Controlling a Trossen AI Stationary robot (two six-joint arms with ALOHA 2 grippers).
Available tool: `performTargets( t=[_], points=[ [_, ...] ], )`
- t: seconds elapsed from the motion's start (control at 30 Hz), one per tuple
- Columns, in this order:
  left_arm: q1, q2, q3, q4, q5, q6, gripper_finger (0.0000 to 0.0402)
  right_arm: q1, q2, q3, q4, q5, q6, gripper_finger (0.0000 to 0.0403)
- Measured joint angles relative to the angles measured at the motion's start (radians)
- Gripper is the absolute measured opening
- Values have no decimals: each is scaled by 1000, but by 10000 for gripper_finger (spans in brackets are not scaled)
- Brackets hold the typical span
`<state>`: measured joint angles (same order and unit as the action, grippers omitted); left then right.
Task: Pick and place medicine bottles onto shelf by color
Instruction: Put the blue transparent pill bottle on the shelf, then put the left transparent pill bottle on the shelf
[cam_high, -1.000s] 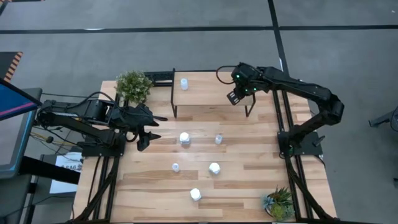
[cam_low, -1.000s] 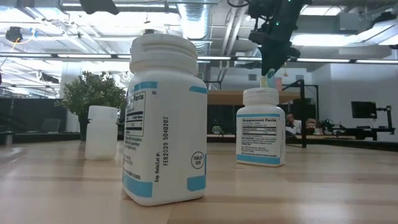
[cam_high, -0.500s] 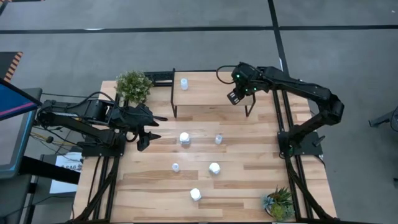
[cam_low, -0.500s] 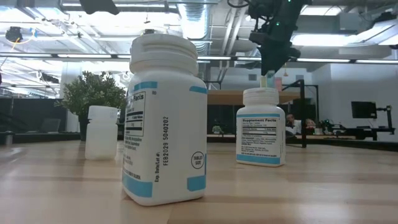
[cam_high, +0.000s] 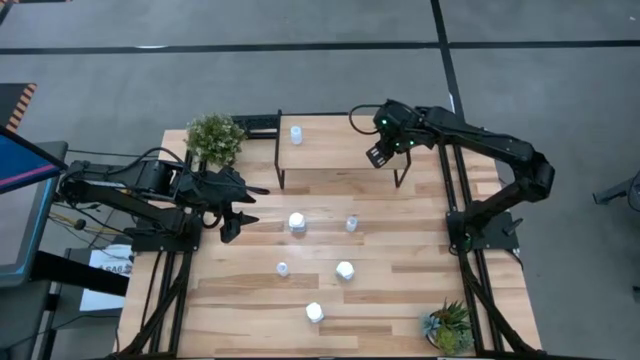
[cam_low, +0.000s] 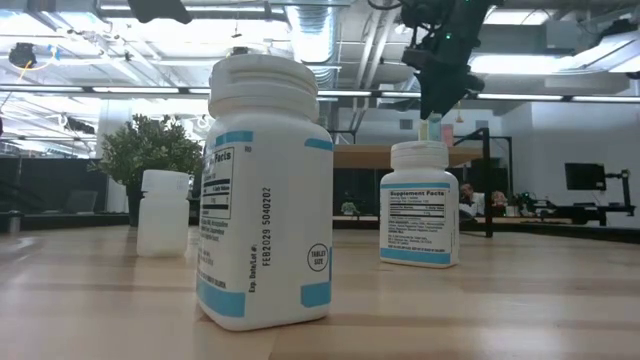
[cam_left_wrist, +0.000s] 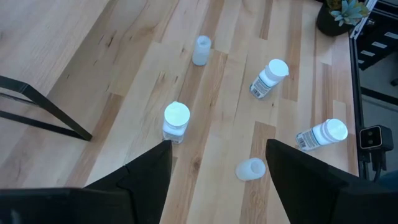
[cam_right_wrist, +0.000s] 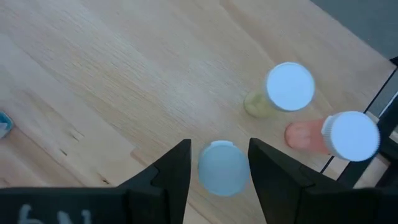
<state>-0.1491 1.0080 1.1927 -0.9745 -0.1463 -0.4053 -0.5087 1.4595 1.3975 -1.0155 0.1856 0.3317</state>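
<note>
While the left tool (cam_high: 237, 212) waits with fingers spread near the table's left edge, the right tool (cam_right_wrist: 219, 163) hangs over the shelf's (cam_high: 330, 150) right end, its fingers parted around a pale-blue-capped bottle (cam_right_wrist: 222, 167) standing on the shelf top; whether they touch it I cannot tell. Just beside that bottle stand a yellowish bottle (cam_right_wrist: 283, 90) and a reddish bottle (cam_right_wrist: 339, 135). One white bottle (cam_high: 296, 134) sits toward the shelf's left end. Five more bottles are scattered over the table (cam_high: 400, 270) below, among them a white-capped one (cam_high: 297, 222).
</note>
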Motion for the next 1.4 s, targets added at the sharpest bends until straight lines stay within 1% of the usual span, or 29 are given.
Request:
performTargets(
  t=[0.17,0.3,0.4,0.5,0.63,0.7,0.83,0.9,1.07,1.13,1.27,1.4],
  points=[
    [0,0,0,0,0,0,245,-4,-49,0,-1,0,8,182],
    [0,0,0,0,0,0,245,-3,-115,0,-2,-1,12,177],
    [0,0,0,0,0,-1,245,19,-176,0,-17,-36,19,174],
    [0,11,0,0,1,1,245,62,-239,0,-48,-92,19,172],
    [-1,63,0,2,30,69,245,138,-318,0,-120,-104,19,169],
    [-1,102,0,4,27,88,245,172,-355,0,-177,-104,29,168],
    [0,183,0,60,-5,90,245,231,-415,0,-279,-104,131,164],
    [3,214,0,96,-5,106,245,258,-441,0,-317,-104,176,163],
    [14,259,0,108,72,105,245,318,-496,0,-398,-103,251,158],
    [13,270,0,105,86,116,245,341,-512,-8,-395,-101,263,156],
    [-9,284,1,97,90,128,245,403,-530,-68,-380,-101,263,153],
    [-63,315,1,64,97,132,245,477,-540,-139,-392,-105,269,152]
  ],
)
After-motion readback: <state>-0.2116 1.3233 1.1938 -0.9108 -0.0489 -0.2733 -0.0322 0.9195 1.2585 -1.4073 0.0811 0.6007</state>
